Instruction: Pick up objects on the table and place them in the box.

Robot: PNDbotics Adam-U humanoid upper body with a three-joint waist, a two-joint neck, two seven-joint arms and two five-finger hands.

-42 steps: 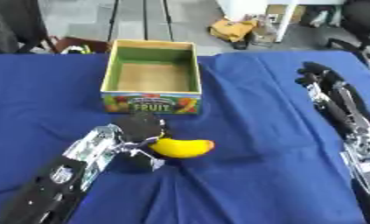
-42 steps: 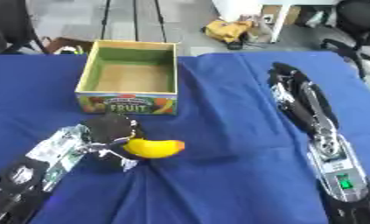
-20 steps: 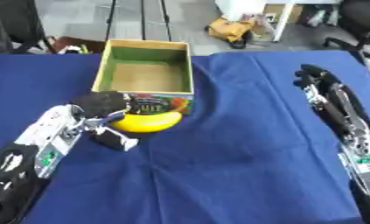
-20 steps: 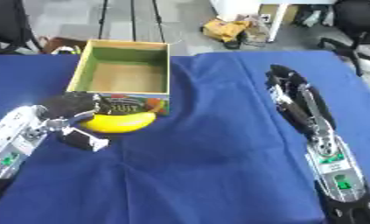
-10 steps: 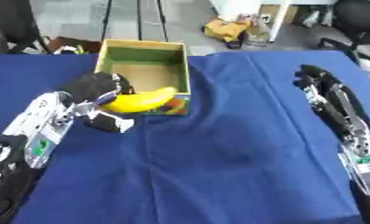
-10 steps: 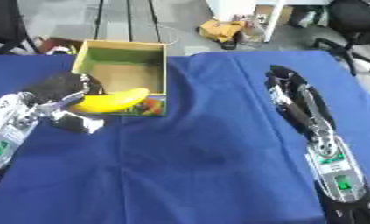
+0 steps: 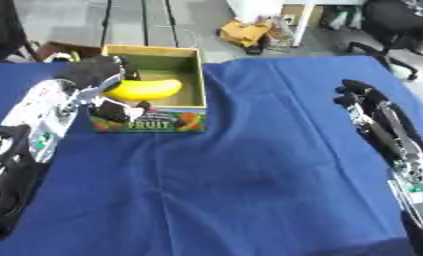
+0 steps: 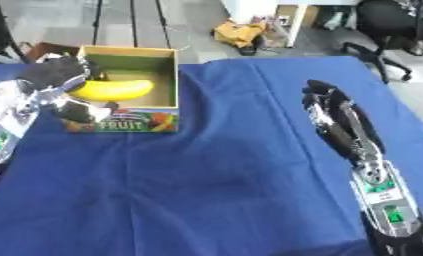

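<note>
Left eye view shows you the box, green inside with FRUIT printed on its front wall, and the banana held over its opening. Your left hand curls its fingers round the banana's left end, hiding that end. The fruit does not touch the box floor. Your right hand is held far off to the banana's right above the blue tablecloth, fingers straight, holding nothing; its forearm is cut off at the lower edge.
</note>
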